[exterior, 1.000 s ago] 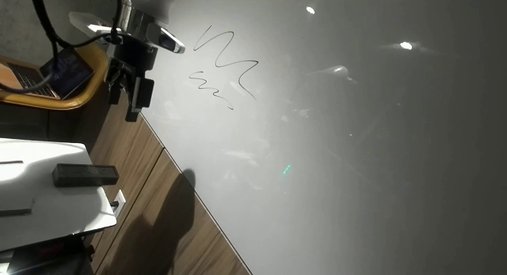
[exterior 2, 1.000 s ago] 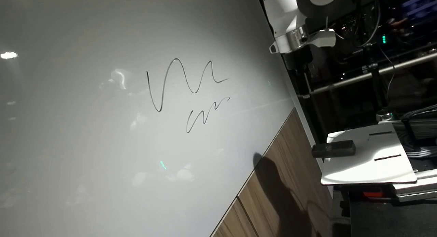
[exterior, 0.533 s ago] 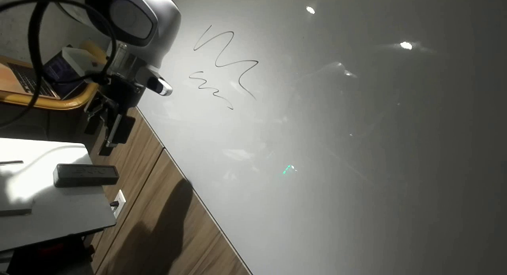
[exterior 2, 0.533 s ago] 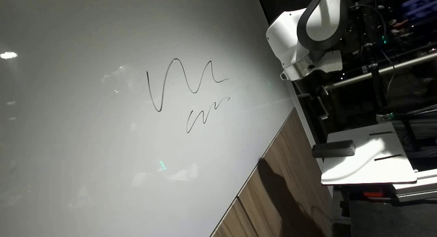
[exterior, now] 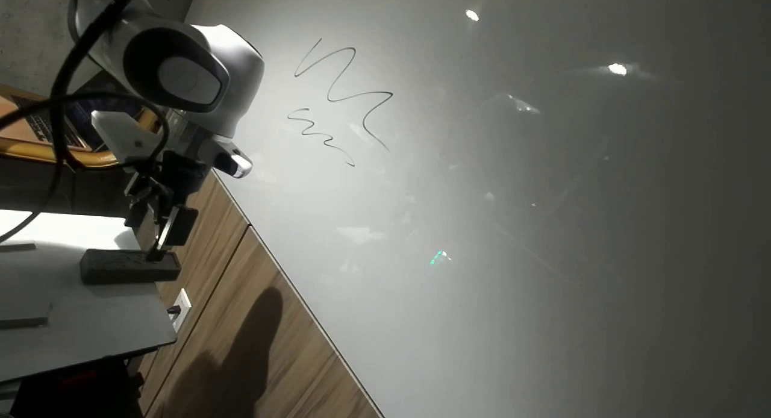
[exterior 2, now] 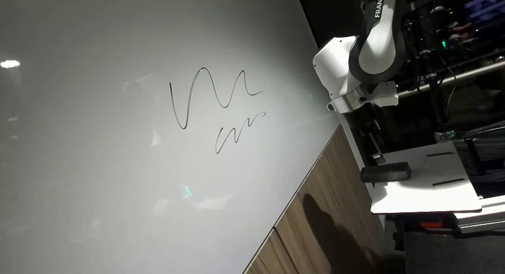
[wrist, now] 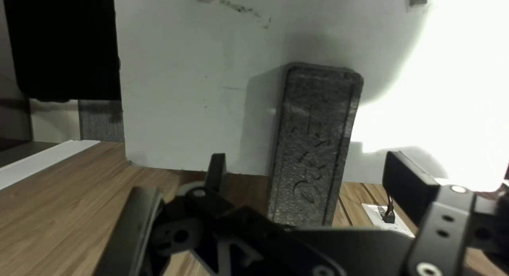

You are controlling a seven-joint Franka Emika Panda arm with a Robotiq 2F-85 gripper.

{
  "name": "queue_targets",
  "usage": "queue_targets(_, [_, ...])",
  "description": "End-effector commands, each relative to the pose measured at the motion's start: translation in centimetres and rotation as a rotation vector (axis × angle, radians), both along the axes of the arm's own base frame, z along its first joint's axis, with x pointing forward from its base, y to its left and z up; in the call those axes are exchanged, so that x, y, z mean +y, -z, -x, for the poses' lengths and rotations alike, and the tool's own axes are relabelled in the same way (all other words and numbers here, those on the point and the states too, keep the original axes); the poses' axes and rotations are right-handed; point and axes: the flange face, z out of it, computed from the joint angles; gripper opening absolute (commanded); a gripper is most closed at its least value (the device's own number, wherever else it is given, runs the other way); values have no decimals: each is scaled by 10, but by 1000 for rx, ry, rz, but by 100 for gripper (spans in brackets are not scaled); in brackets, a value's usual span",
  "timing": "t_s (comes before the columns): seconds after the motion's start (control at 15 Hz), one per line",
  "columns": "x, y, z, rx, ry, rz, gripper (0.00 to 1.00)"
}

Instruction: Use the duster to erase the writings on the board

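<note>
Duster (wrist: pixel 316 137), a grainy, round-cornered dark block, overhangs the white table top (wrist: pixel 179 109). The gripper (wrist: pixel 305 164) is spread wide near it, contact unclear.

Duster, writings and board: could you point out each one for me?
Duster (wrist: pixel 316 144), wrist view: middle of its upper face.
Writings (exterior 2: pixel 225 107), in an exterior view: a bend in the larger scribble.
Board (exterior: pixel 506 165), in an exterior view: bare stretch of its glossy face.

Both exterior views face the board (exterior: pixel 512 213) from farther back; the wrist view closely overlooks the duster (wrist: pixel 316 144).
</note>
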Motion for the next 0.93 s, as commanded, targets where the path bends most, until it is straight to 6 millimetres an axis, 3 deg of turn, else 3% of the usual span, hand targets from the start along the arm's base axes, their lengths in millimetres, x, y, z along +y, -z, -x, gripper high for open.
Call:
queue_targets(0.0, [8, 4, -7, -57, -23, 2, 100])
queue_targets(0.87, [8, 39, 1, -6, 9, 20, 100])
